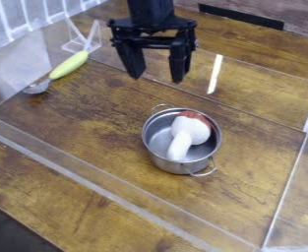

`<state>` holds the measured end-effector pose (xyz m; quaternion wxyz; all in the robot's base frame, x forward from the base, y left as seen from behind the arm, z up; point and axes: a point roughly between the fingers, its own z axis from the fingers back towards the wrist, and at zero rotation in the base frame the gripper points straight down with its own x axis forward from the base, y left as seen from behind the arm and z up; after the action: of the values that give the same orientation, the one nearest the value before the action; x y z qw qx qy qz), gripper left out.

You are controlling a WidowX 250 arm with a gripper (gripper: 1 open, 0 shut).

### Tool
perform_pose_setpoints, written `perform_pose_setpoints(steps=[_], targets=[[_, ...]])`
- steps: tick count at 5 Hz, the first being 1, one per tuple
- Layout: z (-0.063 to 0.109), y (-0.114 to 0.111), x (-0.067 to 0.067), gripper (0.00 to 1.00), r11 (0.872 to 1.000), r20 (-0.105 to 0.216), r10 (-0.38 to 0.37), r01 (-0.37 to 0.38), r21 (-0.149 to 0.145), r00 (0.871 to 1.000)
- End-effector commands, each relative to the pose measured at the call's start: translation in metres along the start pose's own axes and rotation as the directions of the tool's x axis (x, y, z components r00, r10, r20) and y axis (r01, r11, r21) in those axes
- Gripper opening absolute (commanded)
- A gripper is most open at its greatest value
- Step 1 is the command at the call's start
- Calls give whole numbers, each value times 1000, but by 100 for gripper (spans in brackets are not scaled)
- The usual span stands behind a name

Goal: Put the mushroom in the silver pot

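In my one camera view, I look down on a brown wooden table [78, 138] with darker grain streaks and a worn, slightly glossy finish. Clear panels [110, 200] with pale edges cross the lower left of the frame, and more see-through panelling runs down the right side. A narrow white strip [215, 74] lies just right of the gripper, in the upper part of the frame. At the upper left corner I can see a pale slatted structure [25, 22]; a dark band [243, 15] runs along the top right, and the lower left corner falls away into something dark.

My black gripper [157, 75] hangs at the top centre, its two fingers wide apart, with nothing between them. Right of centre, the silver pot [180, 165] sits on the wood, a loop handle at its upper left and another at its lower right. The mushroom [185, 138] lies inside it, reddish cap toward the upper right, white stem toward the lower left. At the upper left, a yellow-green object [68, 65] lies near a small metallic item [36, 88]. I can read no brand, label or writing anywhere.
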<state>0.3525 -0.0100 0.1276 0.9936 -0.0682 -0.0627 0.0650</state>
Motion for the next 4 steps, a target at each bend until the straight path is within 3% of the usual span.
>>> perform_pose_setpoints(steps=[1,4], targets=[[11,1,-2,100,1000,32,-2,2,10,999],[-8,1,-12,100,999,-22,6,-5,35,1000]])
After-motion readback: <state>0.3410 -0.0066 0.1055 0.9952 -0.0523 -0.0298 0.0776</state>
